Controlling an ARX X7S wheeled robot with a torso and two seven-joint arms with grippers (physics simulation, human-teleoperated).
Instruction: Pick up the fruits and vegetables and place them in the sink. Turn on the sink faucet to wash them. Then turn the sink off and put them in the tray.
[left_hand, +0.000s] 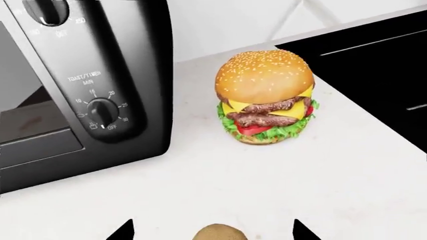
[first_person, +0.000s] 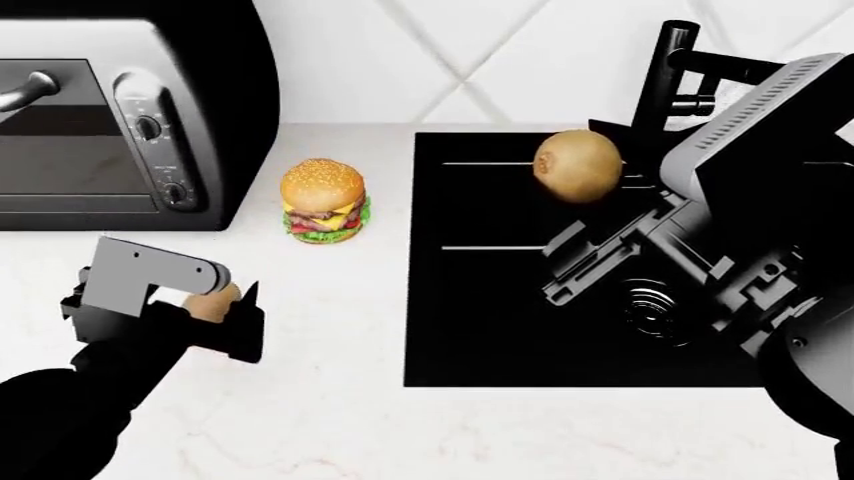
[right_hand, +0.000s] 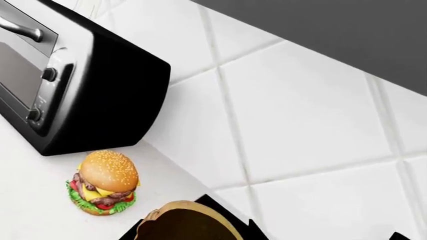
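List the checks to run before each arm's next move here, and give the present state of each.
1. Kiwi held in right gripper: ok.
2. Kiwi above the sink: ok.
3. Potato-like piece centred between left gripper fingertips: ok.
4. Left jaws closed on the piece: not ok, gaps show on both sides.
5. Hamburger apart from left gripper: ok.
6. Faucet off: cannot tell.

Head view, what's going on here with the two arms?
Each arm is at one piece of produce. The right gripper holds the kiwi up over the black sink, near the faucet. The left gripper is around the orange-tan potato-like piece on the counter. The hamburger sits untouched beside the toaster oven.
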